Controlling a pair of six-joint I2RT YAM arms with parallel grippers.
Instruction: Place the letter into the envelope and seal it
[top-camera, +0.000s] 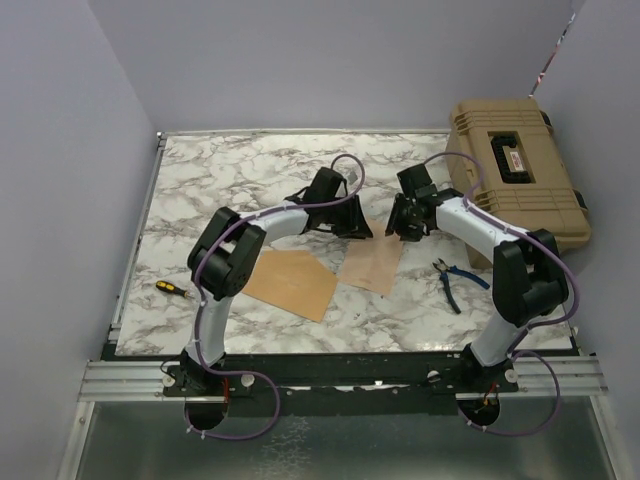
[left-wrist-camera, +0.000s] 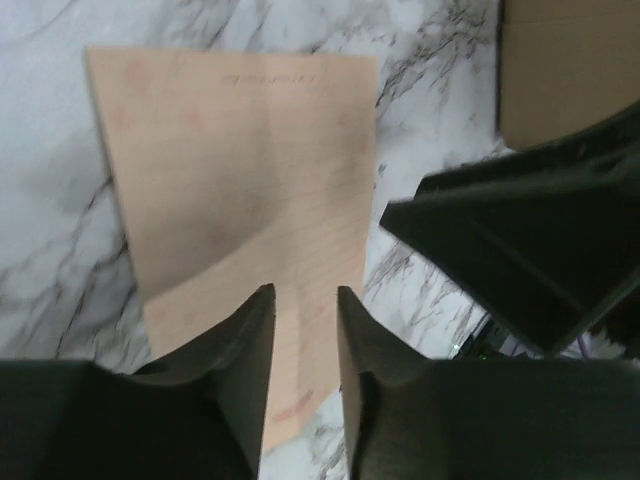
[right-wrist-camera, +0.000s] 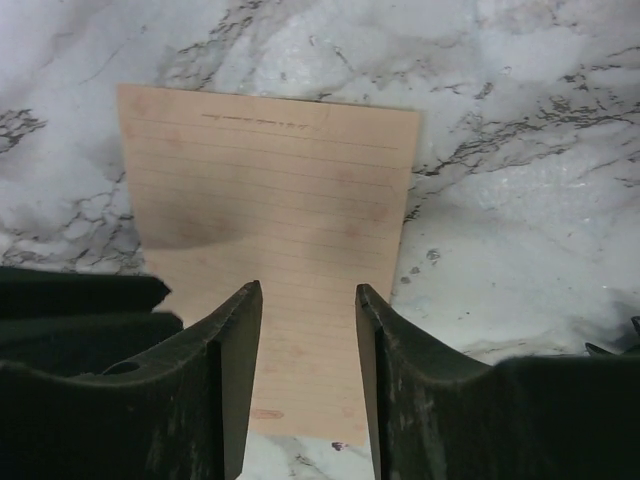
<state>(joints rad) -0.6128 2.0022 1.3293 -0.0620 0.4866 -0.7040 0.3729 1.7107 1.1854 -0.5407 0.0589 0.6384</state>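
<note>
My left claw and right claw hang half-parted, gripping nothing, over the letter lying flat mid surface just beside the envelope, so I'd pinch its edge gently, no creasing.

A white marble-patterned table with grey veins fills the top view, closed in by plain lavender walls at its far and side edges. At about 2 o'clock on the table, a tan hard-shell tool case lies flat with its lid closed, and there is a black handle and a small label on top. At about 4 o'clock, blue-handled pliers lie just beside the case's near corner. At about 8 o'clock, near the left edge, lies a screwdriver with a yellow-and-black handle. An aluminium rail runs along the 6 o'clock edge.
</note>
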